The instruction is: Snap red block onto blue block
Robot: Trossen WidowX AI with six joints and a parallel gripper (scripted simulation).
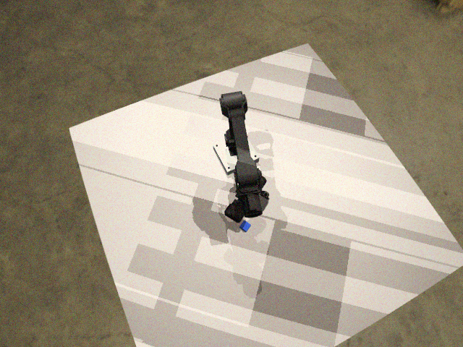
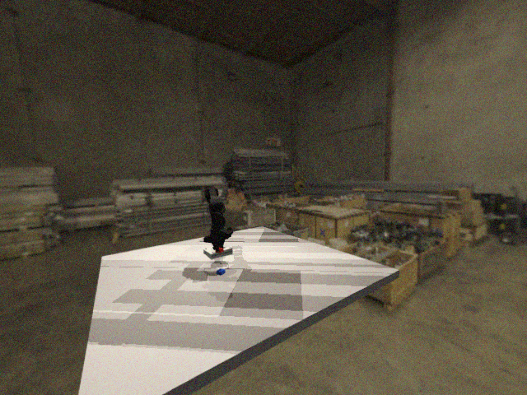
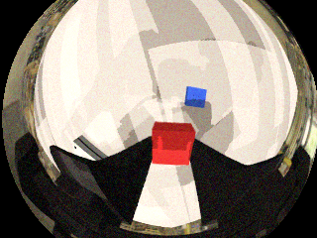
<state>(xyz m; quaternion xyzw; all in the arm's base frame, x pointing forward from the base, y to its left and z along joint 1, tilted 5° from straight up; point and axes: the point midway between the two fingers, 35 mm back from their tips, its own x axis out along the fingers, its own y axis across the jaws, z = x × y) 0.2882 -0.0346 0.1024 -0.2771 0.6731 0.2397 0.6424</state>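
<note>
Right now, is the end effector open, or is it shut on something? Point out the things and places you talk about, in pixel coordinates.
Shut on the red block point(image 2: 221, 249) point(image 3: 172, 144); both fingers press its sides.

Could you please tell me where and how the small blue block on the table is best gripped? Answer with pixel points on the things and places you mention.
Probably by two opposite upright sides, coming from straight above: the small blue block point(image 1: 245, 225) point(image 2: 220, 271) point(image 3: 195, 97) looks squarish, flat-sided and level.

Block in pincer point(image 3: 171, 149): plain bright red point(image 2: 220, 249), top band darker. Other block point(image 1: 245, 225) point(image 2: 220, 271) point(image 3: 195, 97): solid blue, one face deeper. Pincer and arm point(image 1: 241, 142) point(image 2: 217, 220): black to charcoal. Base plate point(image 1: 224, 164) point(image 2: 208, 253): whitish top, dark edge, dark dots. Surface point(image 1: 149, 123) point(image 2: 148, 365) point(image 3: 119, 30): off-white, patched and striped grey.
</note>
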